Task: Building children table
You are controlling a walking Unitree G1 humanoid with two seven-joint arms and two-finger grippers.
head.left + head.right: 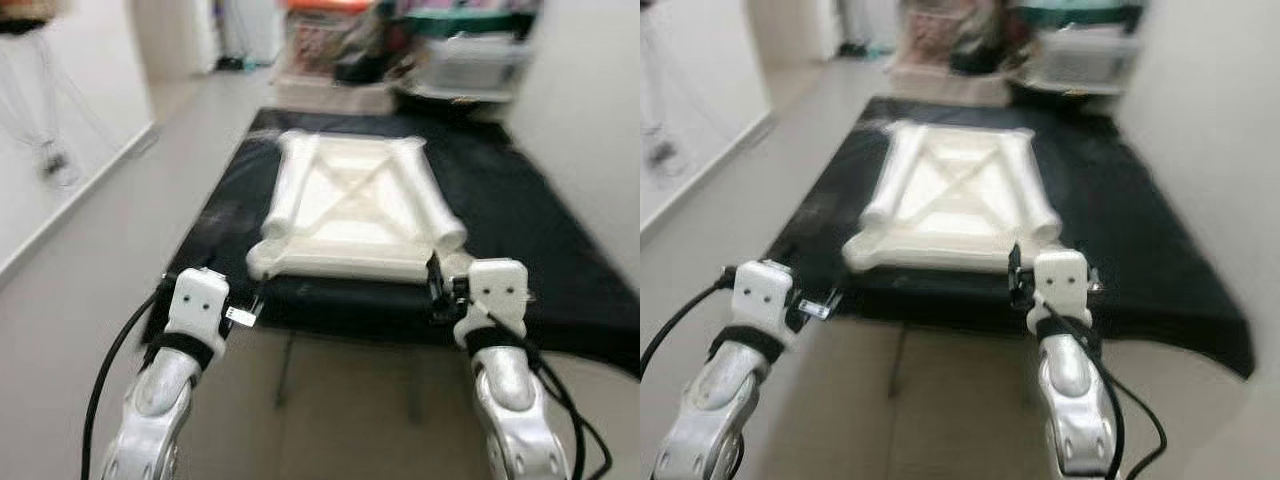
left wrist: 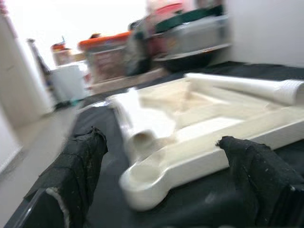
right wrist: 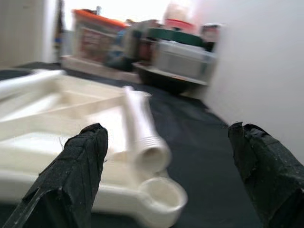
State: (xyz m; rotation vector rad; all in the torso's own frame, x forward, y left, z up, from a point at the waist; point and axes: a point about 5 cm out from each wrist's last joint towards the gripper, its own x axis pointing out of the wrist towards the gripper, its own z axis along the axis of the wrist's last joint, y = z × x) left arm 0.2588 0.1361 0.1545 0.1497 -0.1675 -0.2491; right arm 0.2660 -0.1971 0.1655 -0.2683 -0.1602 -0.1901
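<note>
Now, from the head views, the white tabletop (image 1: 350, 205) lies upside down on a black mat (image 1: 530, 240) on a raised table, with two loose white legs resting on it, one leg (image 1: 292, 185) along its left side and another leg (image 1: 430, 200) along its right. Both arms are held out just short of the mat's near edge, the left gripper (image 1: 243, 313) low toward the near left corner and the right gripper (image 1: 436, 285) close to the near right corner. The picture is blurred, so finer detail is lost.

Over to the left wrist view: the left gripper's fingers (image 2: 78, 166) stand wide apart, holding nothing, and frame the round corner socket (image 2: 142, 178) with the open end of a leg just behind it.

Then the right wrist view: fingers (image 3: 76, 166) again spread and empty, with the threaded end of the right-hand leg (image 3: 147, 142) and its corner socket (image 3: 161, 192) between them.

The step looks like reaching for a leg. Done well, each gripper should close across the tube's middle, lift it clear, tip it upright and lower its threaded end squarely over the socket, since a tilted start would likely jam.
</note>
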